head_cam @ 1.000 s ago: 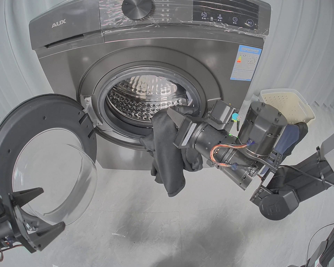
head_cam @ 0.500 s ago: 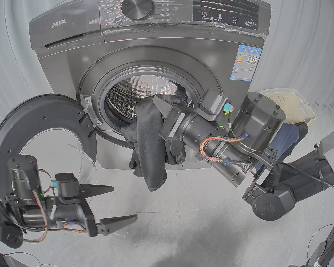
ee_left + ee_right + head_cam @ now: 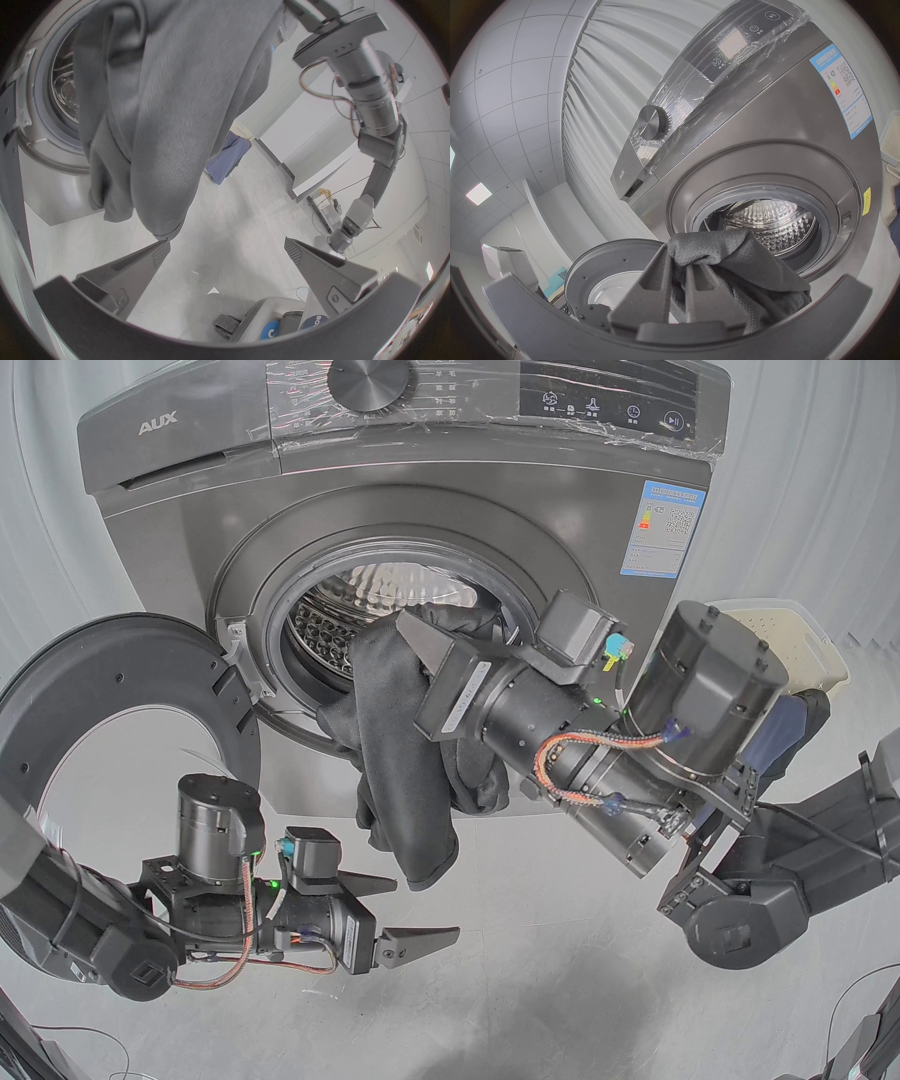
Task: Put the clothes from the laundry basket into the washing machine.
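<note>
Clamping the dark garment (image 3: 412,772) at the washing machine (image 3: 403,501) drum mouth, the right end effector (image 3: 679,265) leaves its tail hanging past the 6 o'clock rim. The left end effector (image 3: 411,911), spread wide below, seems placed to scoop it in.

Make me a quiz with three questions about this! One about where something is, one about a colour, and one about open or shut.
1. Where is the laundry basket? A. On top of the washing machine B. Beside it, on the robot's right C. On the robot's left
2. What colour is the garment in the right gripper? A. Red B. Yellow C. Dark grey
3. How is the washer door? A. Open B. Shut C. Lying on the floor
1 B, it stands past the machine's right side. 2 C, the hanging cloth is dark. 3 A, the drum shows.
</note>
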You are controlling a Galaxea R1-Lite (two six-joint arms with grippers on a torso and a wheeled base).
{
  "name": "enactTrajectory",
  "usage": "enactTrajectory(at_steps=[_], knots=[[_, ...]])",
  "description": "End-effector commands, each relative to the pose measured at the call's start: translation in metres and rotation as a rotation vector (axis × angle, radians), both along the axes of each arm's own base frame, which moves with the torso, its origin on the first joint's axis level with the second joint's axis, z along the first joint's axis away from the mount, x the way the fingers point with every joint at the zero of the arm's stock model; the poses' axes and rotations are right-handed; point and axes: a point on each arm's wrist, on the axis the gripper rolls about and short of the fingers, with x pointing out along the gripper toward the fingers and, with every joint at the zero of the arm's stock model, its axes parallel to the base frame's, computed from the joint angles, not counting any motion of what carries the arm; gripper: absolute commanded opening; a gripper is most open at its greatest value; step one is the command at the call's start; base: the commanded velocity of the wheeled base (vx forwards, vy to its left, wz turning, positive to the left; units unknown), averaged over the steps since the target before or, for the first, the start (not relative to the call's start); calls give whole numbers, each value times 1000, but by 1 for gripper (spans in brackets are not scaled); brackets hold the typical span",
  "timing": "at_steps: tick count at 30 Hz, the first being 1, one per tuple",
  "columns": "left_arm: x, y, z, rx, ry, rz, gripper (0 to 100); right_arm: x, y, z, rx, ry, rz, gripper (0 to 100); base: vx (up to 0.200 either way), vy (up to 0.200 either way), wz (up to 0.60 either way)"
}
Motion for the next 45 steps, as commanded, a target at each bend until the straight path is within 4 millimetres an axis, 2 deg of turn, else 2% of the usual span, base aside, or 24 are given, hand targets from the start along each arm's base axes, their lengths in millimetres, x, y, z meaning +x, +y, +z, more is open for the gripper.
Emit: enactTrajectory(at_steps=[1, 7, 14, 23, 33, 34, 42, 45], knots=[[18, -7, -19, 26, 42, 15, 100, -2, 0, 2, 4, -2, 4, 0, 0, 0, 0], [34, -2, -31, 56, 57, 87, 100, -3, 1, 1, 3, -1, 8, 0, 0, 0, 0], [42, 0, -32, 54, 52, 108, 100, -3, 1, -1, -3, 4, 8, 0, 0, 0, 0], [66, -17, -28, 26, 8, 121, 100, -3, 3, -4, -9, 7, 9, 0, 0, 0, 0], [74, -28, -32, 16, -38, 135, 100, -3, 3, -5, -9, 12, -1, 0, 0, 0, 0], [74, -29, -31, 7, -50, 141, 0, -2, 3, -5, -9, 12, -2, 0, 0, 0, 0], [73, -33, -26, -18, -97, 167, 0, -3, 2, -7, -15, 19, -3, 0, 0, 0, 0], [59, -39, -24, -22, -103, 136, 0, 0, 0, -11, -26, 27, -14, 0, 0, 0, 0]])
